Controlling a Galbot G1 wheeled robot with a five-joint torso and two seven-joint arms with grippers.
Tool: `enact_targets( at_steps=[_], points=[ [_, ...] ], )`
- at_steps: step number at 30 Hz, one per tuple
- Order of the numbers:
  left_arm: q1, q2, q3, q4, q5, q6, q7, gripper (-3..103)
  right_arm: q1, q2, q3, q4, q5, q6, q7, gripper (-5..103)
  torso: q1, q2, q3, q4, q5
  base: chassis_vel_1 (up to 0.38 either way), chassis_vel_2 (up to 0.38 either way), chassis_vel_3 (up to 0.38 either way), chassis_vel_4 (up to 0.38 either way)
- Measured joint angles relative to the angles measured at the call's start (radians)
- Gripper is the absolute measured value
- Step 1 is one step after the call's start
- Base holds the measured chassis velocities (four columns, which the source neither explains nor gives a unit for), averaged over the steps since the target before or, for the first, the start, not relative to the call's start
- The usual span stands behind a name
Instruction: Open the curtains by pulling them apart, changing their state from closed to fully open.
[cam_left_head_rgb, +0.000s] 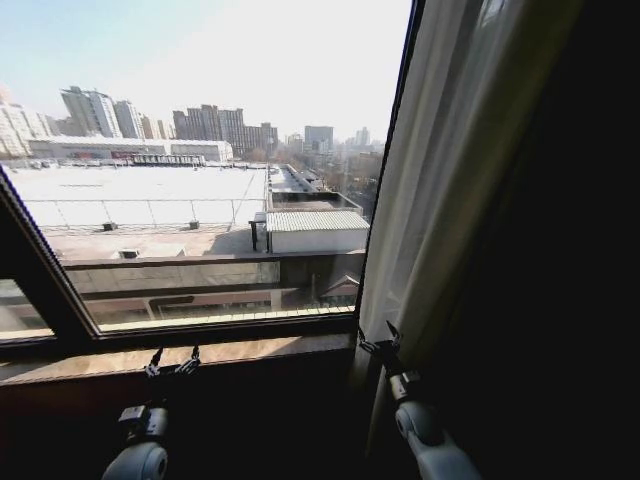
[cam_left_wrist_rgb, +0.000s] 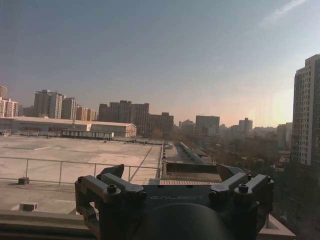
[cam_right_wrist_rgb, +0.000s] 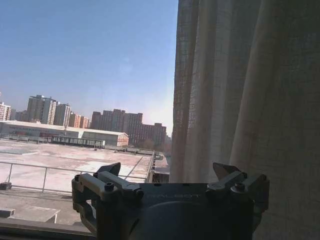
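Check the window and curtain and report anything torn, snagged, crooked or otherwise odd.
Nothing stands out. The sheer curtain hangs gathered in even pleats at the window's right side, with no tear or snag visible, and the glass looks intact. The left gripper and the right gripper are both open and hold no fabric.

The head camera looks down at the window sill (cam_left_head_rgb: 200, 352); both wrist cameras face outward close to the glass, sharing the same rooftops (cam_left_wrist_rgb: 75, 150)

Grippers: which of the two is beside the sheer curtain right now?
The right gripper, open, at the sheer curtain's left edge. The left gripper, also open, faces bare window glass above the sill.
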Motion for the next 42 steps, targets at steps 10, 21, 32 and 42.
enact_targets(
  at_steps=[10,21,32,42],
  points=[
    [0.0,0.0,0.0,0.0,0.0,0.0,0.0,100,0.011,0.004,0.0,-0.004,0.019,0.002,-0.001,100,0.0,0.0,0.0,0.0001,-0.0015,-0.036,-0.029,0.024,0.028],
    [0.0,0.0,0.0,0.0,0.0,0.0,0.0,100,0.037,0.008,-0.006,-0.022,0.037,-0.02,-0.038,100,0.0,0.0,0.0,0.0,-0.0007,-0.004,0.003,0.005,-0.005],
    [0.0,0.0,0.0,0.0,0.0,0.0,0.0,100,0.084,0.006,-0.046,-0.04,-0.003,-0.059,0.072,100,0.001,0.0,0.0,0.0,-0.0007,-0.073,0.078,0.072,-0.083],
    [0.0,0.0,0.0,0.0,0.0,0.0,0.0,100,0.147,-0.008,-0.069,-0.109,-0.048,-0.126,0.164,100,0.0,0.0,0.0,0.0002,-0.0009,-0.013,0.003,0.016,-0.01]
  ],
)
